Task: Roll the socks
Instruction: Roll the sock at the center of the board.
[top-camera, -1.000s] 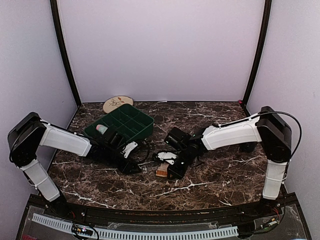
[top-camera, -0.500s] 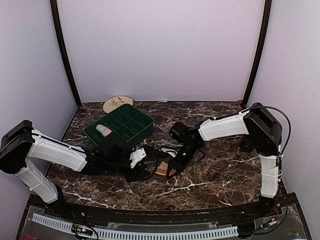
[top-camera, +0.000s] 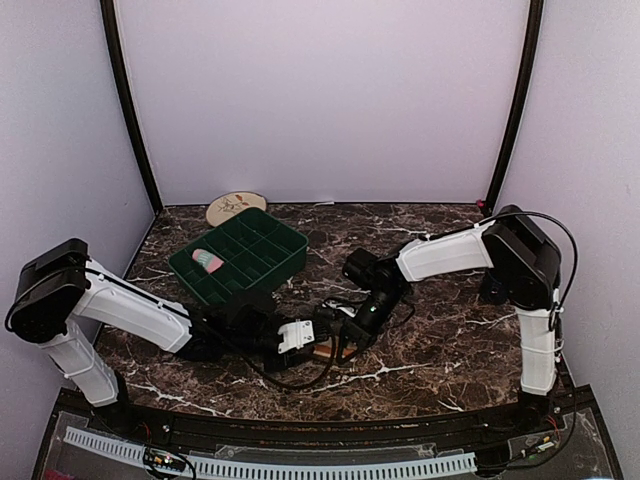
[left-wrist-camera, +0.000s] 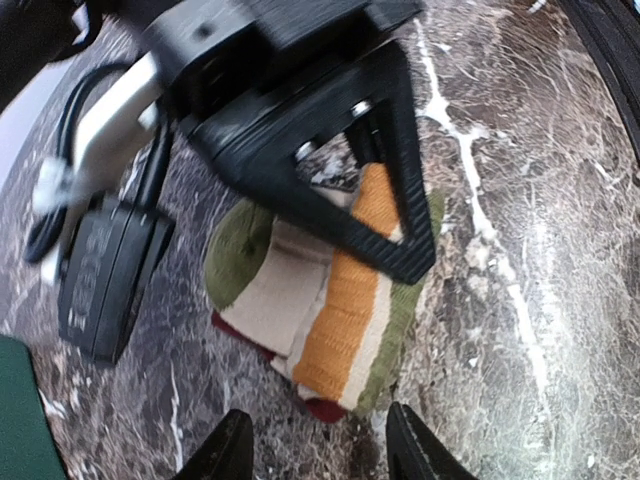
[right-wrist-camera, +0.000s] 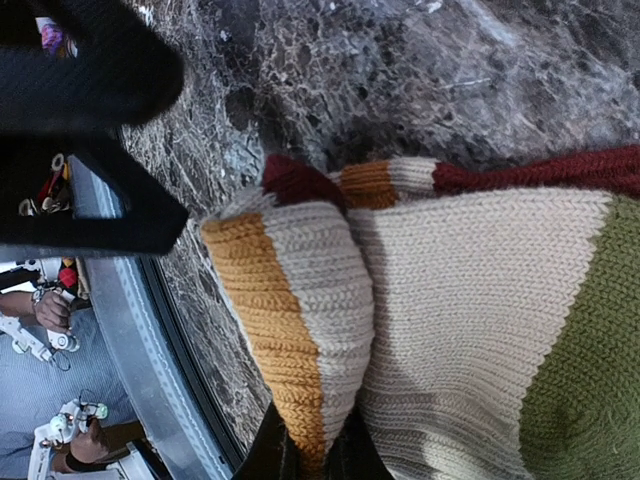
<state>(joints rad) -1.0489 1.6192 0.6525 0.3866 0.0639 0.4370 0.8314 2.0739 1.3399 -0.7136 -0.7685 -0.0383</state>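
Judging by its chunky knit, the tan sock (left-wrist-camera: 320, 300), lying part-folded on the desk (top-camera: 450, 350) between the two arms, should be light, limp and easy to pinch, best taken at the doubled edge of its fold. The right gripper (right-wrist-camera: 310, 455) is clamped shut on that orange-banded fold. The left gripper (left-wrist-camera: 322, 450) hangs partly open and empty just short of the sock's near end, and the pink sock (top-camera: 207, 261) lies in a compartment of the green tray (top-camera: 255, 245).

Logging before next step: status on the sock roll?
Left gripper open, short of striped sock. Right gripper shut on its folded edge. Pink sock in green tray. Nothing in the way.
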